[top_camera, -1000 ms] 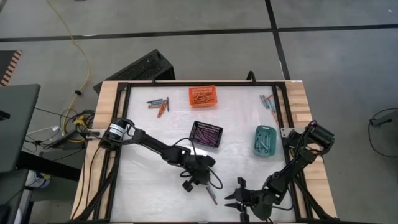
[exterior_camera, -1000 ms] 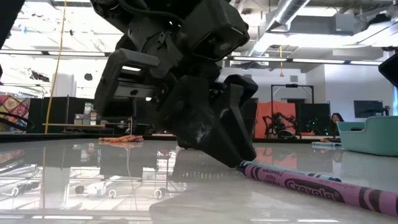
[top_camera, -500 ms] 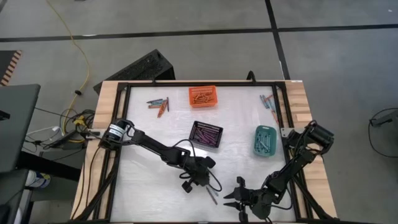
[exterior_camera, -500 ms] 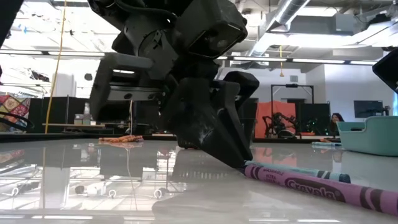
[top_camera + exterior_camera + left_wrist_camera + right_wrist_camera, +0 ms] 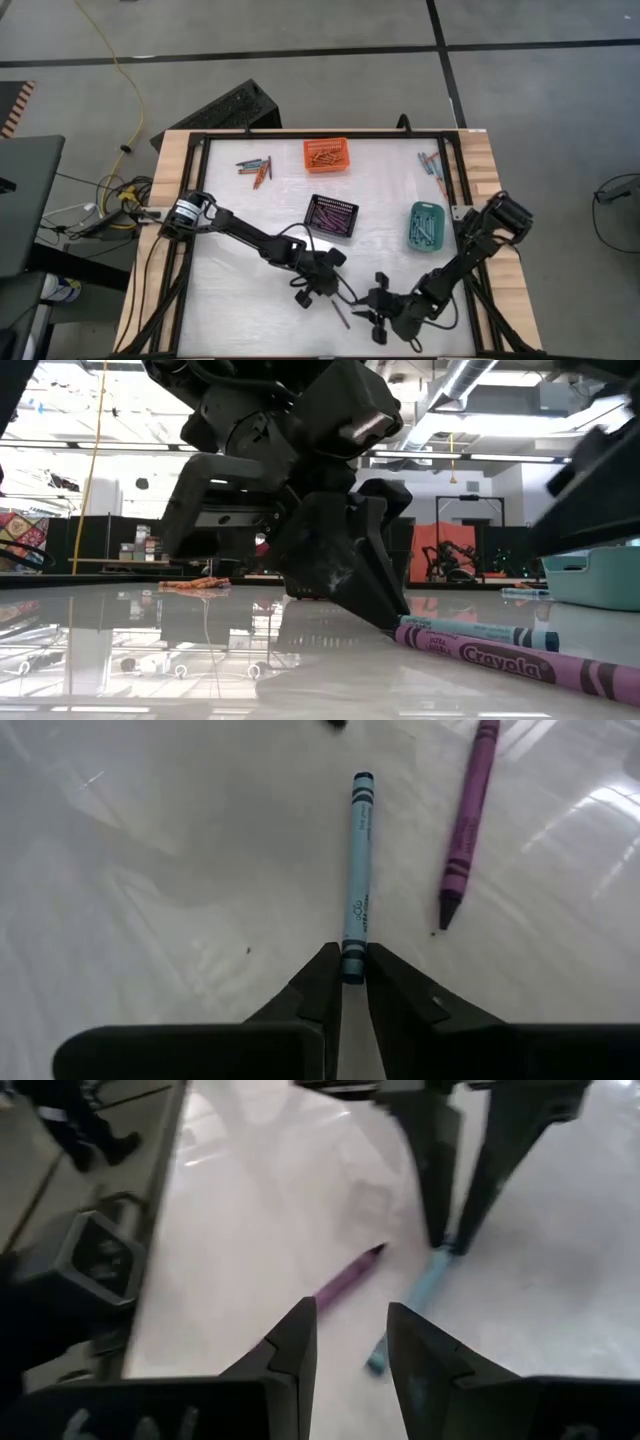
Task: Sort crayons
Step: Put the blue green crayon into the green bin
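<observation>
Black fingers of the left gripper [image 5: 352,982] pinch one end of a light-blue crayon [image 5: 357,870] lying flat on the white table [image 5: 150,870]. Purple crayon [image 5: 467,815] lies just beside it, at its 2 o'clock in the left wrist view. Right gripper [image 5: 350,1335], jaws parted and empty, hovers near both crayons.

A teal-blue crayon [image 5: 357,870] with dark bands lies beside a purple crayon [image 5: 467,815] on the white table [image 5: 150,870].
</observation>
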You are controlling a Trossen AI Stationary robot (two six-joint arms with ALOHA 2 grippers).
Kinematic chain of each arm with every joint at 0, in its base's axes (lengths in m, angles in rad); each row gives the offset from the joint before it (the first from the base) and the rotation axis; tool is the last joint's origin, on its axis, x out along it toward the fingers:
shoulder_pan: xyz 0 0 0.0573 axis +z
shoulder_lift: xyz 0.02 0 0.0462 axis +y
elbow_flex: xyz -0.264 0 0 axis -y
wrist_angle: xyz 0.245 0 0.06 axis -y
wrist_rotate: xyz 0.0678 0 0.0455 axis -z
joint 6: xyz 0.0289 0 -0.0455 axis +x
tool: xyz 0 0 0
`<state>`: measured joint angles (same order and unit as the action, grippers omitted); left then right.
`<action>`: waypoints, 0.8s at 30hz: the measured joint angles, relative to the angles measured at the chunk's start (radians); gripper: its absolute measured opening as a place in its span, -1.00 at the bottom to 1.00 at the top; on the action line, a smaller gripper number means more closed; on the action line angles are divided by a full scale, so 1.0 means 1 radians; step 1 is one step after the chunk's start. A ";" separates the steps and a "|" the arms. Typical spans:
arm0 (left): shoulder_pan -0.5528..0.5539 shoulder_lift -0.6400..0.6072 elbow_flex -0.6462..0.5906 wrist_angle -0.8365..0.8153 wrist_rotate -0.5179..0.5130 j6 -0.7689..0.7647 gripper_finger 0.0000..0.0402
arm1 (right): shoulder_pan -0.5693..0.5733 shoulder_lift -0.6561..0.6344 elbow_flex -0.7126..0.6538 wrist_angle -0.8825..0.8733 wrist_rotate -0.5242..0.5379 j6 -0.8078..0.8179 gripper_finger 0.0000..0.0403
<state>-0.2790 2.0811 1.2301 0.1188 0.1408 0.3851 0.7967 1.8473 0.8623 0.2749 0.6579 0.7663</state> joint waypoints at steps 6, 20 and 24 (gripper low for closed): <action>0.002 0.000 0.000 -0.013 -0.031 -0.025 -0.82 | -0.051 0.000 0.000 -0.067 0.000 -0.044 -0.40; 0.011 0.000 0.000 -0.035 -0.058 -0.091 -0.91 | -0.067 0.007 0.000 -0.166 0.016 -0.008 -0.04; 0.007 0.000 0.000 -0.038 -0.067 -0.080 -0.98 | -0.038 0.006 0.005 -0.171 0.049 -0.007 -0.09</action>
<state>-0.2718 2.0811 1.2304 0.0811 0.0734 0.3049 0.7589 1.8534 0.8677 0.1037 0.7066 0.7593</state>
